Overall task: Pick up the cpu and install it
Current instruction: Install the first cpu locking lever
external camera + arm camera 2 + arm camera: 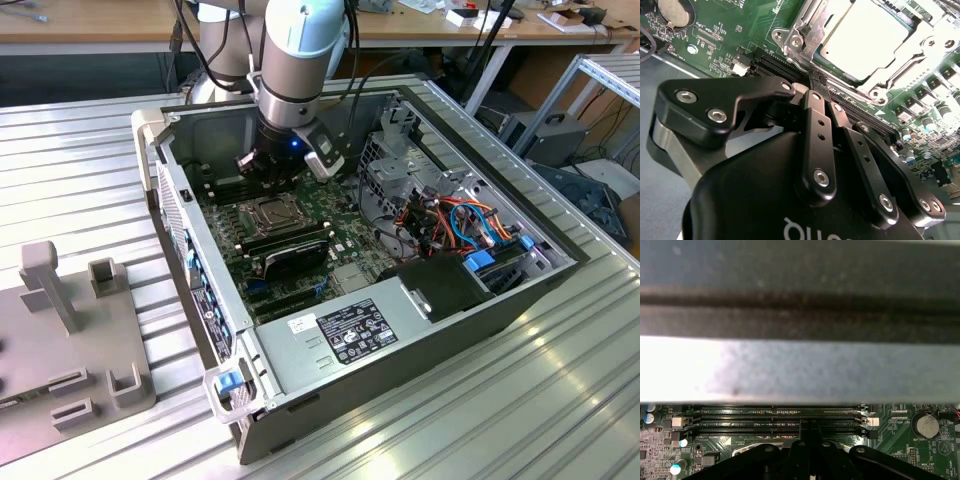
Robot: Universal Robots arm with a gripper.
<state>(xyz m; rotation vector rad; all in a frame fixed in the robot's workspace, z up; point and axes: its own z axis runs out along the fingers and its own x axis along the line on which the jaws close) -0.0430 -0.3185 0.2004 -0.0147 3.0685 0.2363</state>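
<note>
**Describer:** Black gripper [816,82] linkages crowd the near part of the second wrist view, and we see the two fingers [812,107] drawn together with nothing between them. Their tips hover just above the dark memory slots [780,65] of a green motherboard [715,35].

**Listener:** Where is the cpu?

**Describer:** We find the cpu [865,37] just beyond the fingertips, lying flat inside the shiny hinged socket frame [805,30]. Its dull silver-grey top faces up. In the exterior view it sits near the middle of the board [270,212], inside an open computer case [440,350], with the arm [300,50] reaching down right beside it.

**Listener:** So is it already in place?

**Describer:** We judge that it rests in the socket; whether the frame is latched, we cannot tell.

**Listener:** How would it handle?

**Describer:** We take it to be light, stiff and thin. The metal top looks smooth, so probably slippery. Its underside and the socket contacts are likely delicate, so we would expect any tilt or sideways drag to risk damage.

**Listener:** And where to hold it?

**Describer:** By two opposite edges, we think, kept level. The frame closely surrounds it, leaving little room for fingers.

**Listener:** Anything else nearby?

**Describer:** A round coin battery [927,424] sits beside the slots in the first wrist view.
</note>
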